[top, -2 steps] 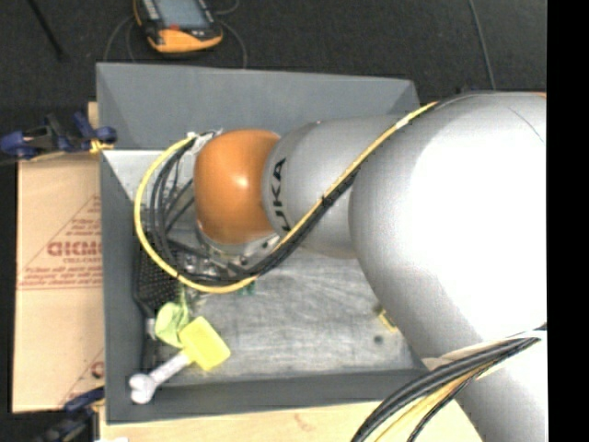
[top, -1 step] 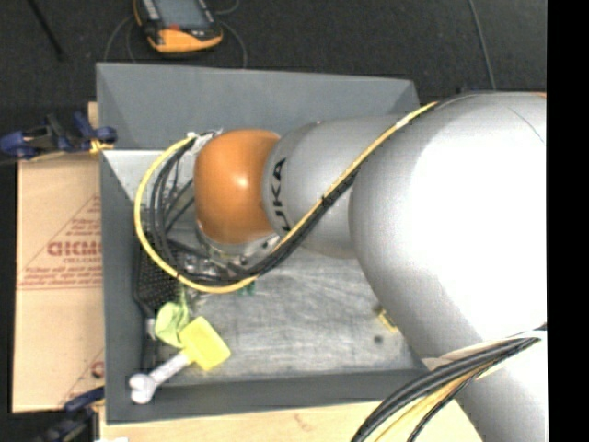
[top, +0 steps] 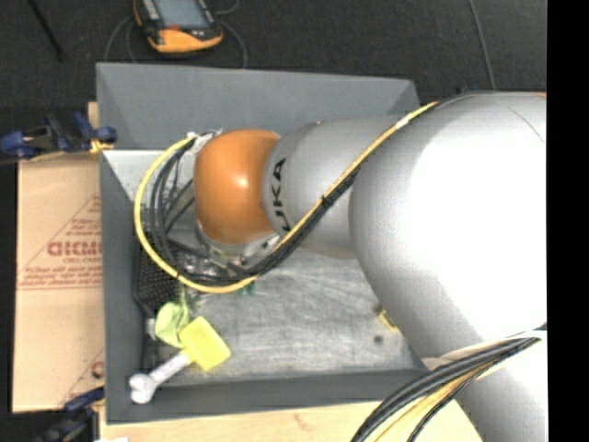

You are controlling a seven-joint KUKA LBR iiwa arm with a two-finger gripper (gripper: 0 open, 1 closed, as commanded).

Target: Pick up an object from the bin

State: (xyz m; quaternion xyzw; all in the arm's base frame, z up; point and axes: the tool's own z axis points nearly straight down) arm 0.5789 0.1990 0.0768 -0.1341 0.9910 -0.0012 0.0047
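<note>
You have the gripper (top: 201,265) low in the left part of the bin (top: 118,339), tucked under the arm's orange wrist cover (top: 235,187), and you cannot tell whether it is wide or narrow. Just beside it lies a crumpled lime-green piece (top: 170,322). Touching that is a yellow block (top: 206,344) on a white handle (top: 161,374) with a knobbed end. A black meshed thing (top: 152,279) lies by the left wall.
</note>
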